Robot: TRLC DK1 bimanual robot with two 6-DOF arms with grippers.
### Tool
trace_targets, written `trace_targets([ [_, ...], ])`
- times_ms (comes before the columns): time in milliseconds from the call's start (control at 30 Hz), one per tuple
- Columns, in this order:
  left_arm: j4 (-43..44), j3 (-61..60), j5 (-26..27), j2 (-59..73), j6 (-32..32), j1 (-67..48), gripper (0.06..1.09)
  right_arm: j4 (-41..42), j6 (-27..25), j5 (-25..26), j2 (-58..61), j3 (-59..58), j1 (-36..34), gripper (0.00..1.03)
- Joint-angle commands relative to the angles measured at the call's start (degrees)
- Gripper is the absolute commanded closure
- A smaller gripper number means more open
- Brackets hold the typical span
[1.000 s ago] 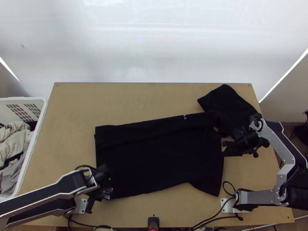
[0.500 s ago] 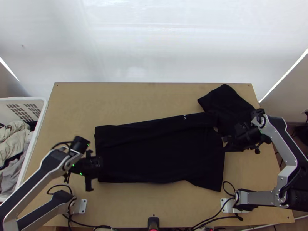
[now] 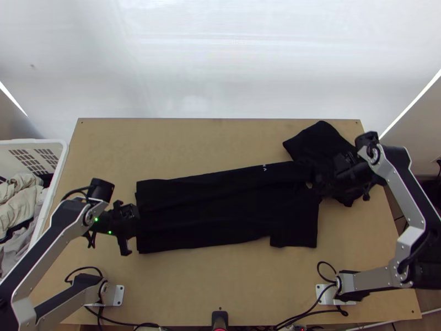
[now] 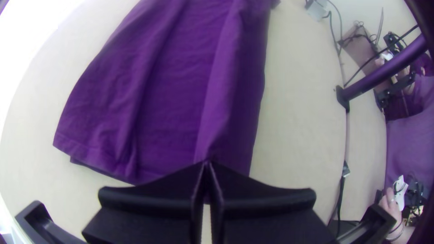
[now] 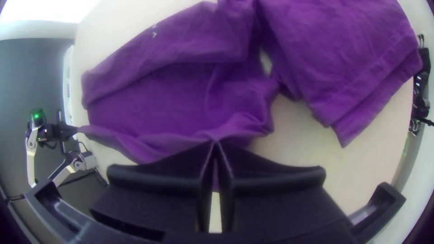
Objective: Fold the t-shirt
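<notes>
The dark t-shirt (image 3: 220,212) lies lengthwise across the table, its lower long edge lifted and turned over toward the middle. In the top view my left gripper (image 3: 132,220) is at the shirt's left end, and my right gripper (image 3: 325,187) is at its right end. In the left wrist view the cloth (image 4: 176,90) looks purple, and my left gripper (image 4: 206,163) is shut on its end edge. The right wrist view has my right gripper (image 5: 215,142) shut on a gathered edge of the shirt (image 5: 167,99).
A second bunch of dark cloth (image 3: 320,143) lies at the table's upper right, against the shirt. A white basket (image 3: 52,204) of clothes stands left of the table (image 3: 193,143). Cables and a small black device (image 3: 219,319) are at the near edge. A person's hand shows in the left wrist view.
Both grippers have moved up the picture. The shirt's lower edge has come up with them, narrowing the shirt and baring more table below it.
</notes>
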Motion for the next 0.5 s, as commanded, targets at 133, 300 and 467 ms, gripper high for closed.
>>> trace_targets([
  [133, 2.75, 7.36, 1.04, 9.73, 0.28, 5.77, 1.05, 0.23, 2.50, 0.02, 7.69, 10.00, 4.42, 1.00],
  [300, 3.54, 9.82, 0.96, 13.69, -0.33, 6.39, 1.05, 0.49, 3.03, 0.02, 11.47, 13.43, 5.65, 1.00],
  [467, 3.45, 9.47, 0.34, 15.01, -0.51, 6.48, 1.05, 2.16, 3.56, 0.11, 12.52, 12.29, 5.91, 1.00],
])
